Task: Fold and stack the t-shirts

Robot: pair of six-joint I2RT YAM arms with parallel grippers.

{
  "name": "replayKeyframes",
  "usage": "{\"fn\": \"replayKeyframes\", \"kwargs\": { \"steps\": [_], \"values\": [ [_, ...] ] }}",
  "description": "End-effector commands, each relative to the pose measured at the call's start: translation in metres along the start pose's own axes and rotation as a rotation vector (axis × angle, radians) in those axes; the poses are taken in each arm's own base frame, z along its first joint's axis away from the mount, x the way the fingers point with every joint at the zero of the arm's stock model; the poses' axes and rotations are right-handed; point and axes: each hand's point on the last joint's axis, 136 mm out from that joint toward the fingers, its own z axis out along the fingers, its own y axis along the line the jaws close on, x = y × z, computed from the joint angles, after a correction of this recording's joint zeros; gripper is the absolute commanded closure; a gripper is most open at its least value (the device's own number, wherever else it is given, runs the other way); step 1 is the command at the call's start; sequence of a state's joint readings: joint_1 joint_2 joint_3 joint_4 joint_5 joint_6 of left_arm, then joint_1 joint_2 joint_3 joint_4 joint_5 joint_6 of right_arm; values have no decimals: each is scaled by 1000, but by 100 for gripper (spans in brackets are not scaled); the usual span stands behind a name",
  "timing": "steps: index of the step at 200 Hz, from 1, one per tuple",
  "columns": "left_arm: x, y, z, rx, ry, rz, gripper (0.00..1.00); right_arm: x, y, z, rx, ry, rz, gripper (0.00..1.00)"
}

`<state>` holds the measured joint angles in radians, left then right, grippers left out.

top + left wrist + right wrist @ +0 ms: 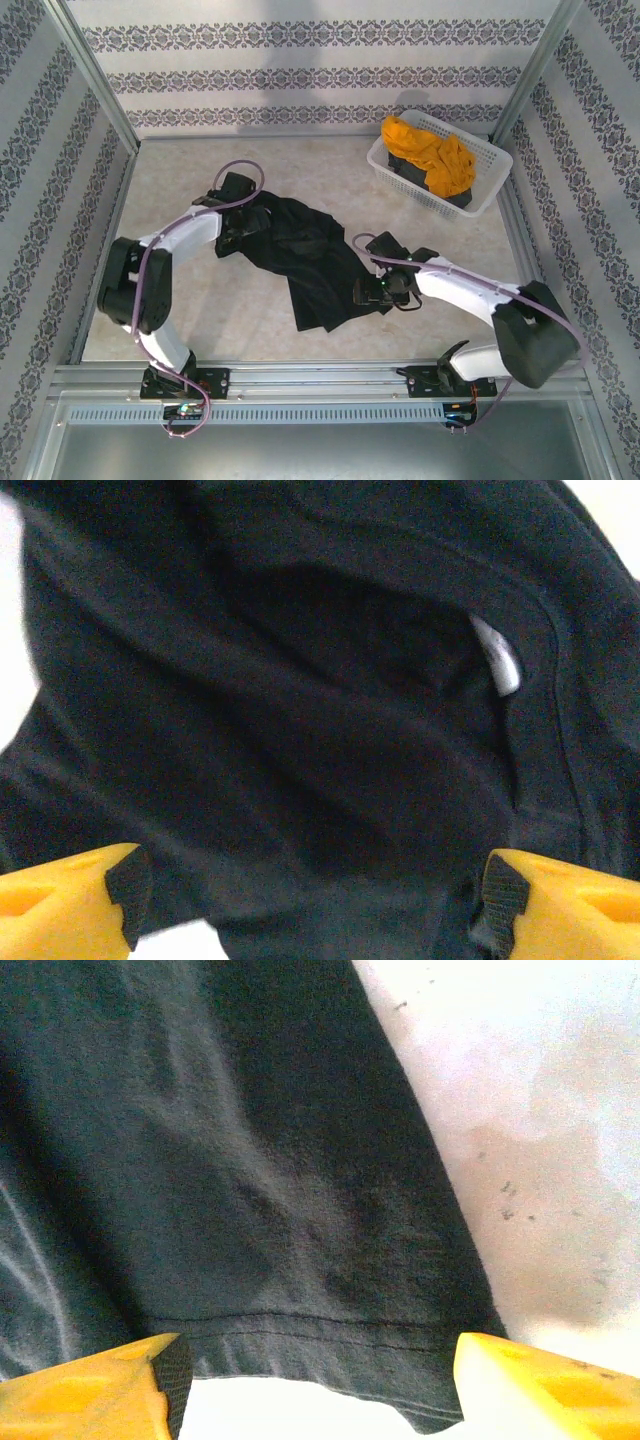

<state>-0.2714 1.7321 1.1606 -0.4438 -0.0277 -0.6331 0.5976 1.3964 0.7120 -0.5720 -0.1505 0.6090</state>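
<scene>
While left fingers (125, 885) and right fingers (172, 1375) gape empty, one black t-shirt (310, 260) lies beneath both; beyond, one basket (497, 172) holds two shirts (440, 155).

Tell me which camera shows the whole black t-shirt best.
Top external: the black t-shirt lies there whole, crumpled on the table. Left wrist gives a close-up of its collar and white label; right wrist, its stitched hem.

White-black arms (190, 232), lilac cables (236, 163), yellow gripper fingers (60, 905)
</scene>
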Motion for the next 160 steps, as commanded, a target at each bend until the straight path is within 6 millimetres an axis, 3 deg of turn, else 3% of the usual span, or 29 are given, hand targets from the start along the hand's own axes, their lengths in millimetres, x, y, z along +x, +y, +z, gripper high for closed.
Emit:
{"fn": "replayKeyframes", "kwargs": {
  "steps": [1, 14, 24, 35, 48, 54, 85, 108, 112, 124, 138, 152, 160],
  "values": [
    [-10, 1, 16, -51, -20, 90, 23, -11, 5, 8, 10, 16, 34, 31],
    [-9, 7, 26, -98, 3, 113, 42, -17, 5, 16, 32, 37, 39, 36],
    [-6, 22, 32, -173, 26, 117, 65, -21, 4, 21, 50, 58, 56, 43],
    [-3, 40, 37, -209, 47, 90, 84, -26, 1, 26, 66, 76, 75, 60],
    [-4, 62, 32, -219, 37, 18, 100, -33, -6, 25, 97, 74, 96, 87],
    [-5, 75, 27, -227, 27, -19, 100, -36, -12, 22, 120, 67, 108, 100],
    [-9, 135, -8, -257, -18, -199, 100, -49, -35, -2, 158, -14, 157, 100],
    [-12, 158, -32, -259, -58, -292, 100, -51, -35, -16, 141, -39, 136, 100],
    [-13, 159, -37, -263, -65, -305, 95, -50, -36, -17, 146, -35, 130, 100],
    [-15, 157, -49, -249, -81, -350, 70, -48, -38, -19, 154, -29, 120, 100],
    [-18, 142, -61, -191, -113, -426, 60, -50, -39, -21, 151, -31, 112, 100],
    [-27, 101, -72, -89, -162, -396, 53, -56, -37, -23, 142, -38, 100, 100],
    [-27, 71, -73, -29, -148, -365, 50, -59, -38, -25, 148, -41, 101, 94]
  ]
}}
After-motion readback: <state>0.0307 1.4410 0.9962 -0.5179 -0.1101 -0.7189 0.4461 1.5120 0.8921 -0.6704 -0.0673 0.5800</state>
